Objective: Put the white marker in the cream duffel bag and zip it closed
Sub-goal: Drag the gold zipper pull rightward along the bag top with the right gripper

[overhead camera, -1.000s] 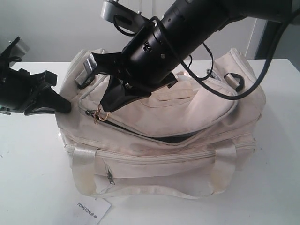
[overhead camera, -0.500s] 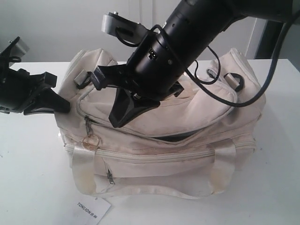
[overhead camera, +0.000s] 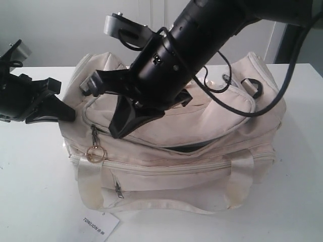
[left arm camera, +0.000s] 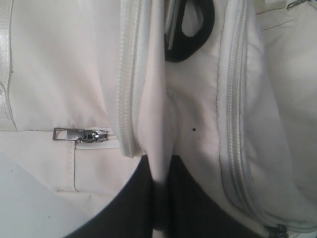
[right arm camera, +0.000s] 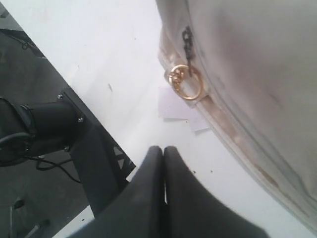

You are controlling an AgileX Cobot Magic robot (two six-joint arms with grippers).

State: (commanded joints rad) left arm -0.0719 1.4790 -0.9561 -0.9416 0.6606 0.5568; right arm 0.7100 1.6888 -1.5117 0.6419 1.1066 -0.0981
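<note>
The cream duffel bag lies on the white table, its main zip still gaping dark at the front middle. The zip's slider with a gold ring hangs loose at the bag's left front corner; the ring also shows in the right wrist view. My right gripper hovers just above and right of that ring, shut on nothing. My left gripper is at the bag's left end, shut on a fold of its fabric. The white marker is hidden.
A white paper hang tag lies on the table in front of the bag's left corner. A black end ring and a small silver zip pull show on the bag's end. The front pocket has its own zip pull.
My right gripper let go of the gold-ringed zip pull, which dropped to hang at the bag's left front corner. The gripper then shifted slightly left. The left arm has not moved.
</note>
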